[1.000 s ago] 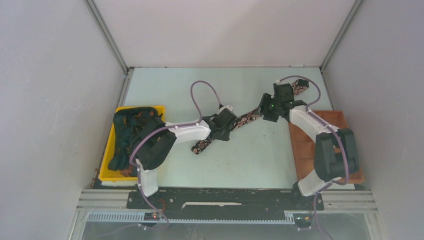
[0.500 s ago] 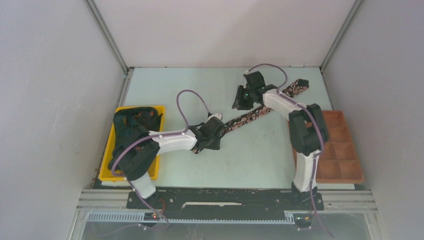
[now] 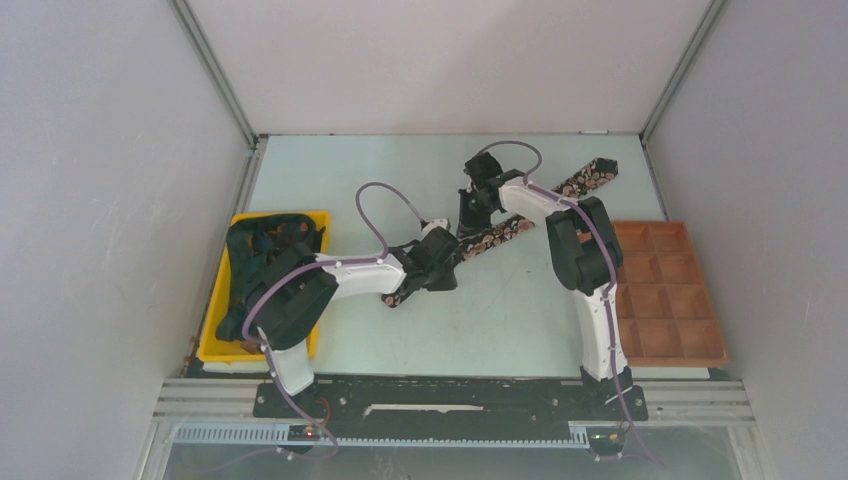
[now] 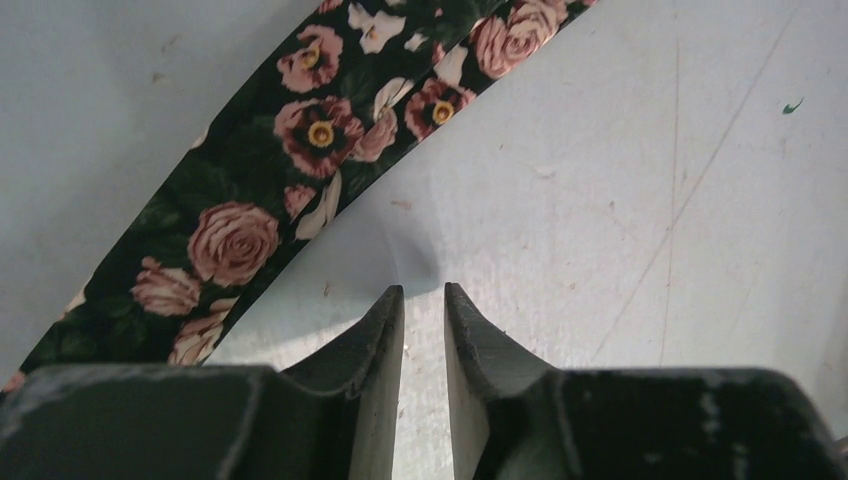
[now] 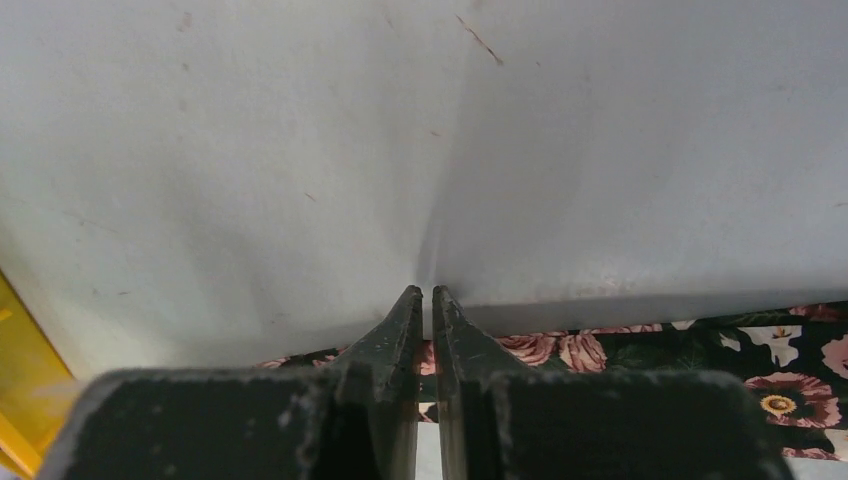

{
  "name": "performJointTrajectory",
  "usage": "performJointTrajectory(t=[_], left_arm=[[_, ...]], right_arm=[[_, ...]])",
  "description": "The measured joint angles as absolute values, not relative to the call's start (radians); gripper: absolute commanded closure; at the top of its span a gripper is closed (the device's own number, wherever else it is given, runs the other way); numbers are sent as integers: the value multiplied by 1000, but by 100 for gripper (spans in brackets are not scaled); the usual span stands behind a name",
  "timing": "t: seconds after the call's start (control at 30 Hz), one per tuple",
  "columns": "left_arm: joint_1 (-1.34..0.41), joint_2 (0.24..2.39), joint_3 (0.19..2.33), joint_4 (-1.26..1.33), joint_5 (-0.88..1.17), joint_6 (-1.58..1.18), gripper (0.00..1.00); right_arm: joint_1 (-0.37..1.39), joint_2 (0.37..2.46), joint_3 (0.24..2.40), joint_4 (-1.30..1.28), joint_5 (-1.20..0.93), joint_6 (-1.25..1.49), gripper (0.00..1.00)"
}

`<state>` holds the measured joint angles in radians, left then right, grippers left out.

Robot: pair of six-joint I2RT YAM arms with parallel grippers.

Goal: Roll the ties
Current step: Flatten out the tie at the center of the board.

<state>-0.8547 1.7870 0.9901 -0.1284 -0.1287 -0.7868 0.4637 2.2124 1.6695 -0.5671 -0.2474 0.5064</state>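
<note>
At the near left of the pale table [image 3: 520, 330], a yellow bin [image 3: 212, 348] is holding a heap of dark fabric [image 3: 262, 262], and at the near right a brown tray [image 3: 665, 300] with square compartments is sitting by the wall. Between them, a floral tie [image 3: 500, 233] is lying flat on the table, running diagonally from its near-left end towards the far right. The left gripper [image 3: 443, 268] is reaching low over the near part of the tie. In its wrist view, the left gripper [image 4: 423, 290] is showing a narrow gap between its jaws with nothing in it, and its tips are pointing at bare table just right of the tie [image 4: 240, 220]. A little farther along the strip, the right gripper [image 3: 470, 218] is pointing down at the tie's far-left edge. Its wrist view is showing the right gripper [image 5: 425, 290] with its jaws nearly closed, only a sliver apart, the tips meeting the table just beyond the tie [image 5: 700, 355]. The tie's broader end is lying at the far right.
</note>
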Motion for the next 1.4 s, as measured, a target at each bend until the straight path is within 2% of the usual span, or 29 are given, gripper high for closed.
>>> performJointTrajectory(t=[0.2,0.57,1.17,1.4], left_arm=[[-848,1821,1025,-117,-133,-793,76],[-825,1864,1066,-97,-155,-804,77],[-804,1891,1082,-52,-193,-804,78],[-804,1866,1048,-36,-209,-801,72]], right_arm=[[463,2209,1639,-558,-257,503,96],[463,2163,1572,-552,-249,498,99],[457,2077,1459,-544,-203,506,100],[448,2072,1454,-535,-194,508,98]])
